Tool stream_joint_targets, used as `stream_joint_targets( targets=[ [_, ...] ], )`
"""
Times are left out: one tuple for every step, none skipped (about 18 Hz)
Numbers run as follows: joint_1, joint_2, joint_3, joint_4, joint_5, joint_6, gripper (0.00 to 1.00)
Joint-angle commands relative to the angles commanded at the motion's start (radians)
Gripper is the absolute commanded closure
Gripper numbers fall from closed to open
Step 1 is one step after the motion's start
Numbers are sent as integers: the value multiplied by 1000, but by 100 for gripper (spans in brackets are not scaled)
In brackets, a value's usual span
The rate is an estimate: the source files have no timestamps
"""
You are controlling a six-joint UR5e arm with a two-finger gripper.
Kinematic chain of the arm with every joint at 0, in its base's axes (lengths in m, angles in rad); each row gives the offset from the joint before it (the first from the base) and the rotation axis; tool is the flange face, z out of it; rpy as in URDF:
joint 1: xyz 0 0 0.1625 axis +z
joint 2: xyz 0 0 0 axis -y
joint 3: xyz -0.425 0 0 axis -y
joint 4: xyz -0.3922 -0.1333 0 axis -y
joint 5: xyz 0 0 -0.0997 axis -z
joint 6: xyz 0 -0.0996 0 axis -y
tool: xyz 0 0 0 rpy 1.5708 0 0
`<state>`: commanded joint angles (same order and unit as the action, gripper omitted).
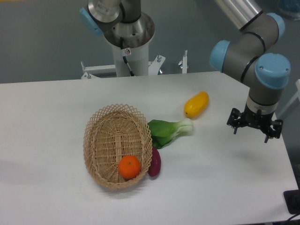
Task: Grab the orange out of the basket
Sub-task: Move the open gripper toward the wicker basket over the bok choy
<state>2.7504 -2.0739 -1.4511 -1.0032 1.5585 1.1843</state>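
Orange [129,167] resting at the near end of the wicker basket [101,123], exposed from above for grasping; pincer [254,125] well apart, empty, opening indiscernible.

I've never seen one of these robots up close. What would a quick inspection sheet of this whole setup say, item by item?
Surface: white table, no spills seen.
Job's things: orange lies inside the wicker basket, at its near end; nothing else in the basket.
Clutter: purple sweet potato against the basket's outer right side; green leafy vegetable beside the rim; yellow fruit farther back, apart from the rest.
Grippers: gripper hangs over the table's right side, far from the basket, holding nothing; whether its jaws are open is too small to tell.
Cables: black cable down the robot's base column.
Surroundings: grey floor behind the table; dark object at the lower right edge.
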Motion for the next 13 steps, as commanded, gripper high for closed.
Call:
stream_joint_targets(
  targets=[
    [0, 0, 0, 0, 0, 0, 0],
    [-3, 2, 0, 0, -2, -2, 0],
    [-8, 3, -2, -2, -2, -3, 0],
    [-20, 3, -2, -2, 0, -5, 0],
    [-29, 3, -2, -2, 3, -6, 0],
    [-35, 3, -3, -3, 5, -11, 0],
    [-43, 5, -3, -3, 6, -24, 0],
    [-55, 5, -3, -3, 8, -55, 0],
    [-63, 5, -3, -3, 8, -75, 0],
    [-75, 5, -3, -3, 9, -99, 0],
    [-84, 5, -3, -3, 9, -116, 0],
    [-92, 5, -3, -3, 9, -133, 0],
    [-101, 5, -3, -3, 9, -152, 0]
  ],
)
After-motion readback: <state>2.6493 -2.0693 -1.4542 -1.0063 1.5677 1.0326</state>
